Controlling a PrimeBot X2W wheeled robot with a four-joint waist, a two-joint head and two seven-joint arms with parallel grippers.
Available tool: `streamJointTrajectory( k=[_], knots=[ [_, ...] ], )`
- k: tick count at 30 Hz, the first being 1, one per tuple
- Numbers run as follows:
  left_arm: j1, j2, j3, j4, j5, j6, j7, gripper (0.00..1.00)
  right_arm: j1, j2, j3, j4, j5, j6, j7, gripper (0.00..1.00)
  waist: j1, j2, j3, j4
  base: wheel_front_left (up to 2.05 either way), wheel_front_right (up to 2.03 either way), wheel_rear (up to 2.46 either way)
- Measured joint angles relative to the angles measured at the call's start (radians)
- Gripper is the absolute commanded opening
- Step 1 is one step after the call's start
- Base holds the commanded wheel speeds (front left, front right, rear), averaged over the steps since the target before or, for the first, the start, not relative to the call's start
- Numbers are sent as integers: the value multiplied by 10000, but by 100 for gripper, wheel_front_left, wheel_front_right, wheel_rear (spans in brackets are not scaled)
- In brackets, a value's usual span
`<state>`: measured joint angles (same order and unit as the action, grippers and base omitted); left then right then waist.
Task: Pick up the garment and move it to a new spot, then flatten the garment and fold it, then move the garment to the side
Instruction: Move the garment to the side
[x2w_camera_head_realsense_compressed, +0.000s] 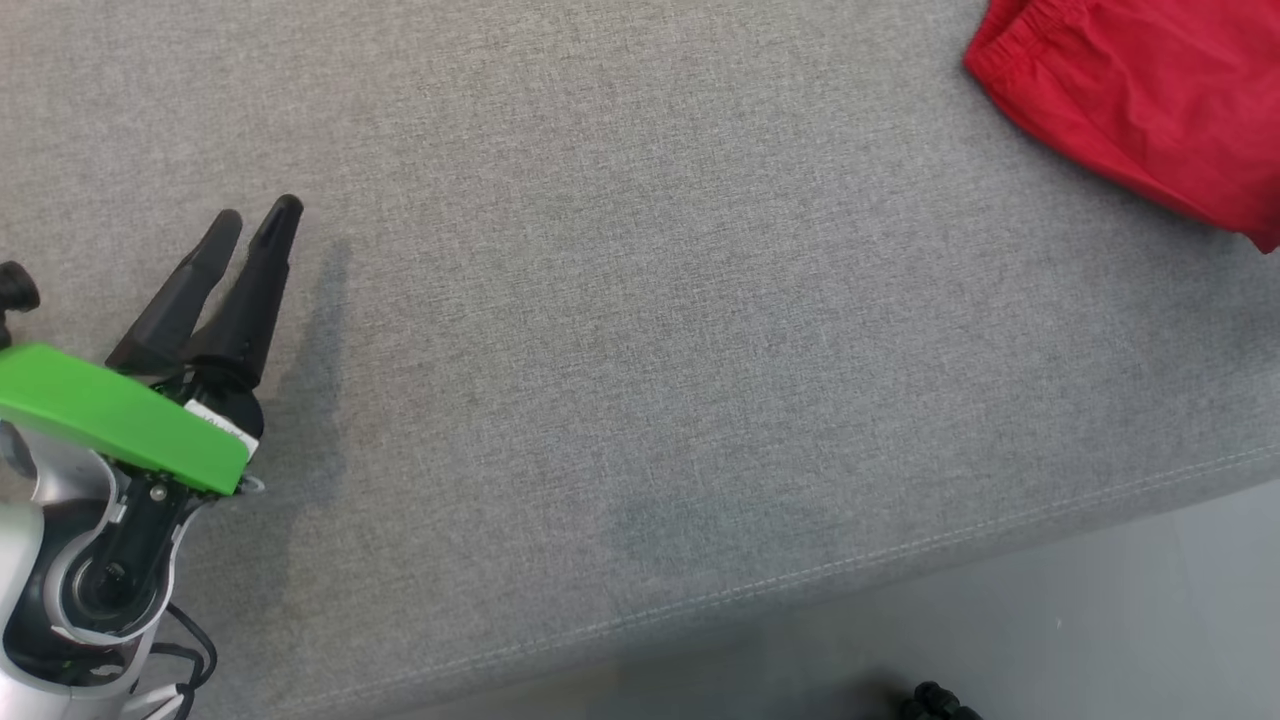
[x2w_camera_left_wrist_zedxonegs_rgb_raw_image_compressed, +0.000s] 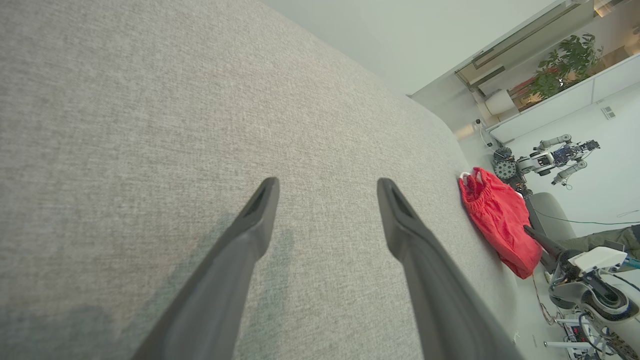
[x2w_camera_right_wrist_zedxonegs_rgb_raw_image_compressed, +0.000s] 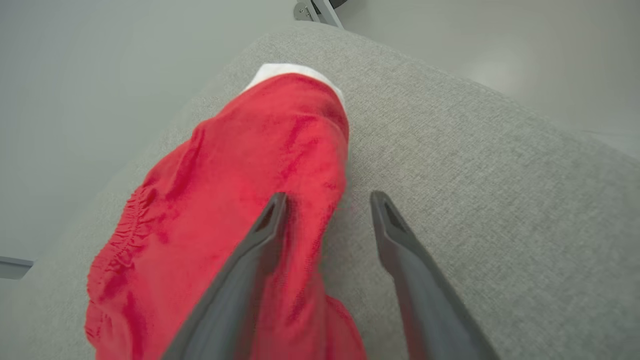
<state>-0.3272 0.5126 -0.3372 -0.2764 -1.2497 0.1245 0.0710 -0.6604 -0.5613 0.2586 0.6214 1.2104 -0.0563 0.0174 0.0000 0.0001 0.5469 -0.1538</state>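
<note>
Head view: red garment lies on cushion.

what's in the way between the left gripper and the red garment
Nothing visible: just bare grey upholstery lies between the left gripper and the red garment. The right gripper hangs open over the garment's edge.

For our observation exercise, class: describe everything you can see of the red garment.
The red garment looks like thin, soft cloth, folded into a bundle with creases. A gathered elastic waistband runs along one edge; a white patch shows at one end. It lies on the grey cushion, near its edge. The open right hand hangs over it, not gripping.
</note>
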Motion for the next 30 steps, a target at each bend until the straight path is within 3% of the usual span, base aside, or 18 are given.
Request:
streamJointTrajectory(
  k=[21,30],
  knots=[
    [525,-259,610,-251,-249,2,-2,100,599,119,240,943,-416,-71,-629,100,0,0,-143,-215,0,0,0],
    [660,-520,761,-330,-224,2,-240,100,541,-125,280,211,-1047,378,-1689,100,0,0,-476,-245,0,0,0]
  ],
)
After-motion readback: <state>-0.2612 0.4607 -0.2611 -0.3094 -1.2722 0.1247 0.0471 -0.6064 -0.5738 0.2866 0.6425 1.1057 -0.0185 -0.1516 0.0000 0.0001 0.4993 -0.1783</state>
